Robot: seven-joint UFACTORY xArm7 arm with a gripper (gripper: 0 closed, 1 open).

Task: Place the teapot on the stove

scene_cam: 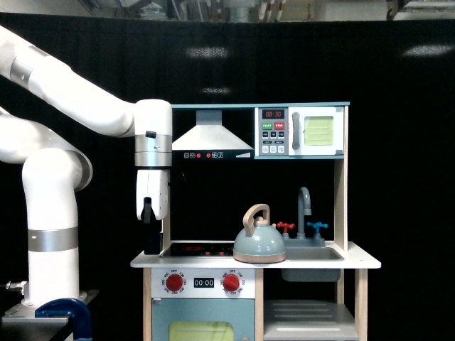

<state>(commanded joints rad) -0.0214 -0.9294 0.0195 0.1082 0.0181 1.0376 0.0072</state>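
Observation:
The pale blue-grey teapot (259, 244) with its tan loop handle stands upright at the right end of the black stove (197, 249), just beside the sink. It is free of the gripper. My gripper (151, 245) hangs straight down from the white arm at the stove's left edge, well to the exterior view's left of the teapot. Its dark fingers (152, 234) reach down to about counter level. They are seen side-on against the black background, so the gap between them does not show. Nothing visible is held.
The grey sink basin (313, 254) with its tap (304, 206) lies right of the teapot. A range hood (212, 136) and toy microwave (301, 131) overhang the counter. A wooden post (340, 202) stands at the right. Red knobs (174, 283) line the front panel.

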